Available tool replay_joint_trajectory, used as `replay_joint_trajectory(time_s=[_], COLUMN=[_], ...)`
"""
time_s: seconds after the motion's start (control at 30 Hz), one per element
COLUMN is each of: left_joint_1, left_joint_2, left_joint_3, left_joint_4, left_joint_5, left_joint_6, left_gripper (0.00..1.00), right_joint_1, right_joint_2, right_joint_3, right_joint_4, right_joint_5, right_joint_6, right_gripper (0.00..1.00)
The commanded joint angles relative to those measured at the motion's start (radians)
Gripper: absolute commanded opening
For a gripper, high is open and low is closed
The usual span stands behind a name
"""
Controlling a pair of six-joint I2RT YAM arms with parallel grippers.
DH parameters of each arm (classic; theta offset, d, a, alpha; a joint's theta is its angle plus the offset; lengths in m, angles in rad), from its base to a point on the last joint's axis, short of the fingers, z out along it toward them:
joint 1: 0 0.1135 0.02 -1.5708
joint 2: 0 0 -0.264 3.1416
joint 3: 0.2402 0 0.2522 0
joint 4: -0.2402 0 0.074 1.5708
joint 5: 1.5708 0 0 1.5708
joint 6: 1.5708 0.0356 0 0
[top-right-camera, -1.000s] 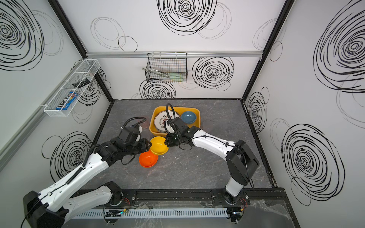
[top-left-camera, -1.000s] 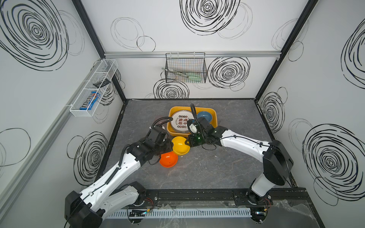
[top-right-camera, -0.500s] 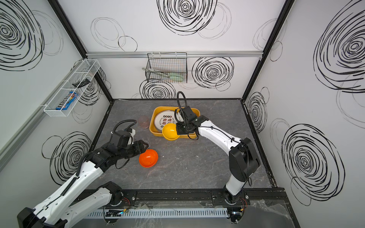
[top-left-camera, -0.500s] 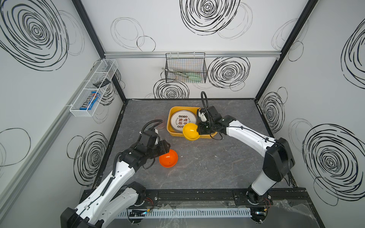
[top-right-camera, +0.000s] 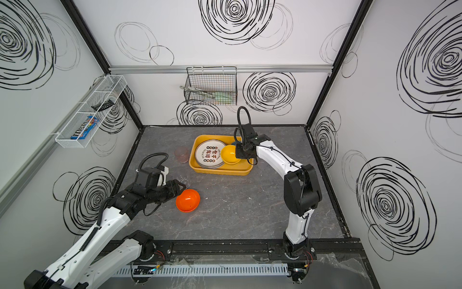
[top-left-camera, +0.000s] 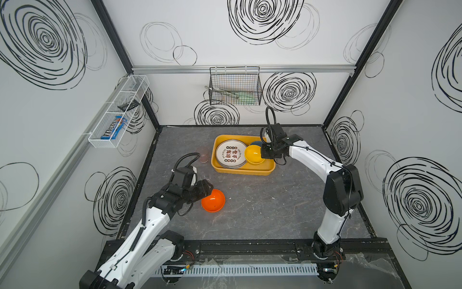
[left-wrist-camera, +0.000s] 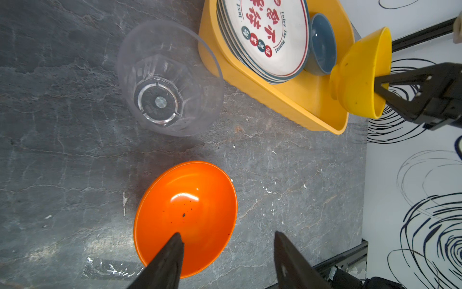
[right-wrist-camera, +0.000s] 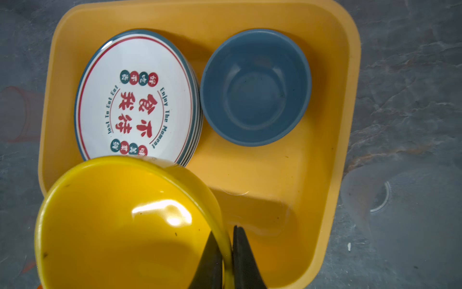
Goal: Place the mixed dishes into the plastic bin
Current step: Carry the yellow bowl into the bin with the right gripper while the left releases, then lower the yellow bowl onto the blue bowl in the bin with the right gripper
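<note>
The yellow-orange plastic bin (top-left-camera: 242,171) holds a stack of white plates (top-left-camera: 230,154) and a blue bowl (right-wrist-camera: 255,87). My right gripper (right-wrist-camera: 225,230) is shut on the rim of a yellow bowl (right-wrist-camera: 120,225), which hangs tilted over the bin's near side, partly above the plates. An orange bowl (left-wrist-camera: 190,205) sits on the table in front of the bin. My left gripper (left-wrist-camera: 227,234) is open at its left edge, one finger over the bowl's inside, the other over bare table. A clear cup (left-wrist-camera: 165,80) stands beside it, and a pink cup (top-right-camera: 181,154) stands left of the bin.
A black wire basket (top-left-camera: 235,86) with utensils hangs on the back wall. A white mesh shelf (top-left-camera: 117,112) is on the left wall. The black rail (top-left-camera: 250,247) runs along the table's front edge.
My right gripper carried the yellow bowl from beside the orange bowl up over the bin. My left arm drew back to the left and its gripper opened.
</note>
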Motion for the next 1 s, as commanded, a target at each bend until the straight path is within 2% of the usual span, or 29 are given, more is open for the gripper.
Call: replay_joint_trajectory(time_s=[0.0, 0.3, 0.97], left_joint_1=[0.014, 0.022, 0.021], left_joint_2=[-0.015, -0.040, -0.055], left_joint_3=[-0.016, -0.035, -0.064], left_joint_4=[0.034, 0.024, 0.024], left_joint_5=[0.026, 0.028, 0.033], left_joint_6=[0.014, 0.007, -0.007], left_gripper=[0.62, 0.62, 0.62], right_joint_1=[-0.024, -0.074, -0.107], right_joint_2=[0.033, 0.162, 0.341], right_joint_3=[0.074, 0.227, 0.378], right_joint_4=[-0.019, -0.050, -0.045], right_joint_5=[0.028, 0.067, 0.100], right_joint_6=[-0.002, 0.015, 0.035], right_gripper=[0.10, 0.10, 0.10])
